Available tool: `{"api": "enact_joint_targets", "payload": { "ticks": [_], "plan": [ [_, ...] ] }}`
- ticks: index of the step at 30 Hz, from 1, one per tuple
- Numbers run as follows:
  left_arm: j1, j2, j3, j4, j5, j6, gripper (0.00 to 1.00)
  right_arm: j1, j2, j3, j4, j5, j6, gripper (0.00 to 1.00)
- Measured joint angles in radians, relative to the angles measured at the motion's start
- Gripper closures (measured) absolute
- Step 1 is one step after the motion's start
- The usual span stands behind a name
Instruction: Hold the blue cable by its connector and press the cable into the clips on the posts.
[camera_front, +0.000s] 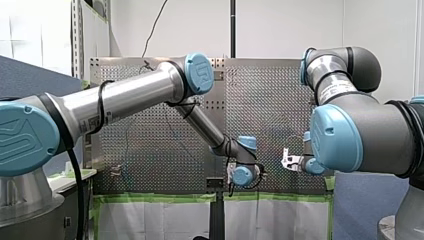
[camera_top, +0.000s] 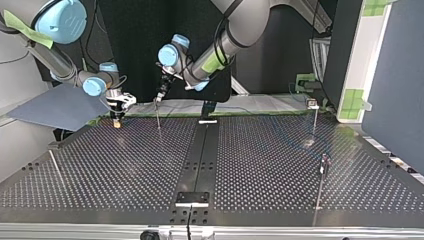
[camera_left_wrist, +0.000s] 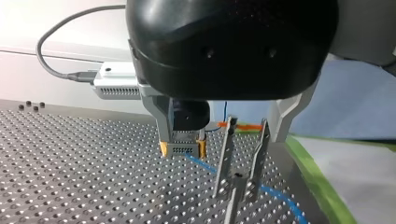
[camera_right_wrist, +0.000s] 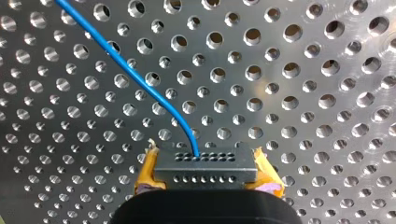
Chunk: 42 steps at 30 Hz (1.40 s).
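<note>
At the top view's far left, my right gripper (camera_top: 118, 119) clamps its two yellow pads (camera_right_wrist: 145, 176) on one grey, box-shaped connector (camera_right_wrist: 205, 169) with two rows of tiny holes, low over the perforated metal table (camera_top: 280, 165). One thin, smooth blue cable (camera_right_wrist: 140, 81) curves from the connector across the holes. Just right of it, my left gripper (camera_left_wrist: 236, 189) holds its thick grey fingers wide apart astride a post's slim two-pronged clip. Four thin posts stand in all.
</note>
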Motion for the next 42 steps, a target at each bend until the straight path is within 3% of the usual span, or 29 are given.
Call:
{"api": "enact_joint_targets", "payload": {
  "ticks": [10, 42],
  "plan": [
    [-0.002, -0.053, 0.038, -0.021, 0.002, -0.03, 0.0, 0.0, 0.001, 0.0, -0.001, -0.001, 0.002, 1.0],
    [-0.01, -0.055, 0.064, -0.031, 0.0, -0.018, 0.0, 0.0, 0.004, 0.0, 0.001, -0.002, 0.001, 1.0]
  ]
}}
